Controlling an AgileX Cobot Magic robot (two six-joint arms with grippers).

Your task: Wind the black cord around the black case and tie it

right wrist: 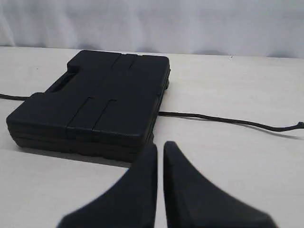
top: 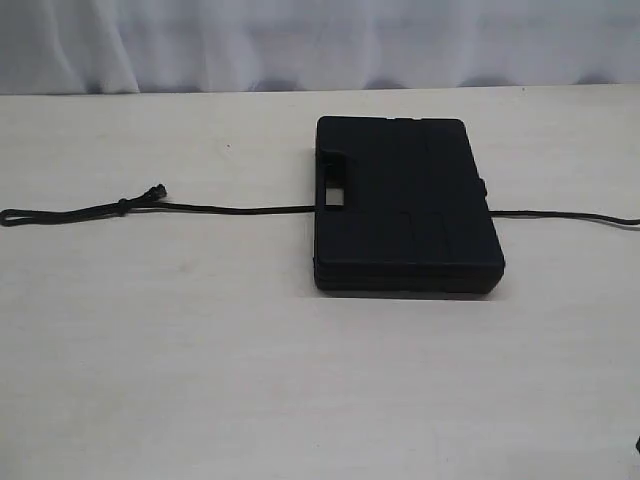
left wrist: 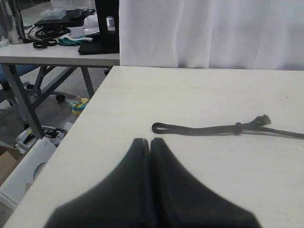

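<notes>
Left of the black case [top: 405, 205]: left gripper [left wrist: 150, 142] over the table [top: 300, 380], jaws pressed together on nothing, near the folded end [left wrist: 155, 127] of the black cord [top: 230, 209] but apart from it. Moving toward the case: folded end first, then a doubled stretch up to a small knot [top: 122, 207], then a frayed tip [top: 158, 189] sticking out just beside the single strand. Beyond that, a straight run to the handle side of the case and, apparently, underneath. Treat as soft, limp and light: no shape-holding, sagging on any lift, easy sliding over the smooth tabletop. Pinch well left of the case, just beside the knot, on the doubled stretch, for more bulk between the pads and with the knot as a stop against pull-through. At the centre: case flat on the table, handle cutout [top: 333, 196] toward the left. Judge as rigid, matte and much heavier than the cord; probably steady under a light tug, yet liable to skid under a hard one. Do not pinch the flat top; too broad for these jaws by the look of it. Use the hard edges as turning corners for the wrap. Right of the case: single tail [right wrist: 228, 121] out from under the right edge, thin, flat on the table, free end [right wrist: 298, 125] well apart from the case. Grasp partway along, with slack kept for the tie. Also on this side: right gripper [right wrist: 160, 145], jaws all but together, empty, near one corner of the case, touching neither case nor cord.
</notes>
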